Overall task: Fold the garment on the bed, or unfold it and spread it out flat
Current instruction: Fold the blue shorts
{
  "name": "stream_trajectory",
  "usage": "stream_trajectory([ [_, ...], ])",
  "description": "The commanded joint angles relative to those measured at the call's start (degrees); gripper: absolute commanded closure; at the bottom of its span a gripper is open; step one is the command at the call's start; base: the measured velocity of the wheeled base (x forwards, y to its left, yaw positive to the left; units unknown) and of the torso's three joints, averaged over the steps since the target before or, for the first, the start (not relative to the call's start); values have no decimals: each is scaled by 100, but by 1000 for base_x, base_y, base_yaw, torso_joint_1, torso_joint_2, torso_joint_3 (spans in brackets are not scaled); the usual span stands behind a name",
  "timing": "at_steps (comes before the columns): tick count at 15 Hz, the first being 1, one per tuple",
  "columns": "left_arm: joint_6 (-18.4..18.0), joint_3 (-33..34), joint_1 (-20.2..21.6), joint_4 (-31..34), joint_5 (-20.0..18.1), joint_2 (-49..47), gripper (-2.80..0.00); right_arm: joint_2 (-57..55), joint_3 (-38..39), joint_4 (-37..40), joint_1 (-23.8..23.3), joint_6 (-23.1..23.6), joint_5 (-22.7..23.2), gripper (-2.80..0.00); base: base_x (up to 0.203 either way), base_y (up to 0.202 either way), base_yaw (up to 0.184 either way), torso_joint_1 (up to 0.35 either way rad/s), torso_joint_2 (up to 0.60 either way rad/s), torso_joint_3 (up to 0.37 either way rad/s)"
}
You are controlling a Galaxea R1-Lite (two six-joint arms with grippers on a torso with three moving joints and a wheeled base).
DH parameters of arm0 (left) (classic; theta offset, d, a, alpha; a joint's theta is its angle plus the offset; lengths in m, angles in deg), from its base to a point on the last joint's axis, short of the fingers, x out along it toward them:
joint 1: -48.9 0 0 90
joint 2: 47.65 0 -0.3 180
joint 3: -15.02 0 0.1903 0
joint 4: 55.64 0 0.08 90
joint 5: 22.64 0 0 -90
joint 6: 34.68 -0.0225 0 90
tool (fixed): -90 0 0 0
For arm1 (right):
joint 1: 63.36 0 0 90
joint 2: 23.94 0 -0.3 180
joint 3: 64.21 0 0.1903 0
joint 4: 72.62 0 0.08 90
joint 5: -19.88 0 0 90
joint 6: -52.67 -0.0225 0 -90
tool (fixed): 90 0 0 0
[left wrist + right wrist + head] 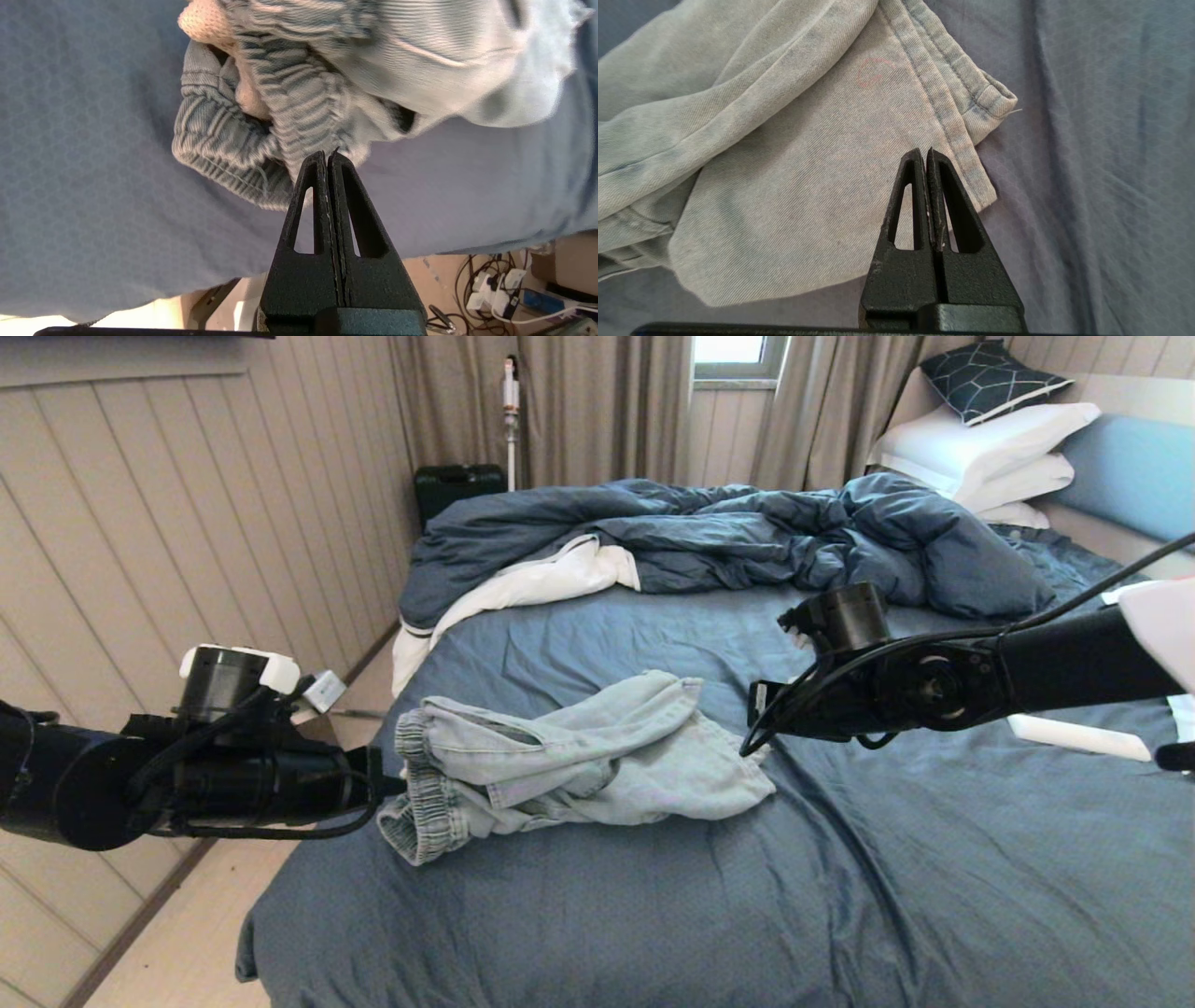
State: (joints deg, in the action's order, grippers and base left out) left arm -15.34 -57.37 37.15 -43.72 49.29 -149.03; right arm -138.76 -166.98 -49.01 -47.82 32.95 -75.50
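The garment (579,765), pale blue denim shorts, lies crumpled in the middle of the bed (840,877) on the slate-blue sheet. Its gathered waistband (224,140) is bunched at the end nearest the bed's left edge. My left gripper (392,787) hovers at that end, shut, its tips (327,154) just at the waistband's edge with no cloth between them. My right gripper (758,719) is at the opposite end, shut and holding nothing, its tips (923,151) above a stitched leg hem (966,140).
A rumpled dark blue duvet (747,537) with white lining covers the far half of the bed. White pillows (990,453), a patterned cushion (990,378) and the blue headboard (1134,471) are far right. A white flat object (1078,735) lies under my right arm. Cables (495,289) lie on the floor.
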Motion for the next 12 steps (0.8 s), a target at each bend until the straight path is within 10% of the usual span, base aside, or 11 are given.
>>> stream_trajectory([
  [1, 17, -108, -4, 1, 14, -413, 0, 152, 39, 2, 1, -14, 9, 0, 0, 0, 0, 0, 0, 0],
  [2, 18, -99, -3, 2, 100, -495, -240, 163, 39, 2, 1, -14, 39, 0, 0, 0, 0, 0, 0, 0],
  [3, 10, -46, -2, -2, 126, -530, -280, 157, 39, 2, 1, -14, 88, 0, 0, 0, 0, 0, 0, 0],
  [12, 52, -349, -104, 168, -39, -781, -280, 72, -22, -16, 1, -14, 142, 0, 0, 0, 0, 0, 0, 0],
])
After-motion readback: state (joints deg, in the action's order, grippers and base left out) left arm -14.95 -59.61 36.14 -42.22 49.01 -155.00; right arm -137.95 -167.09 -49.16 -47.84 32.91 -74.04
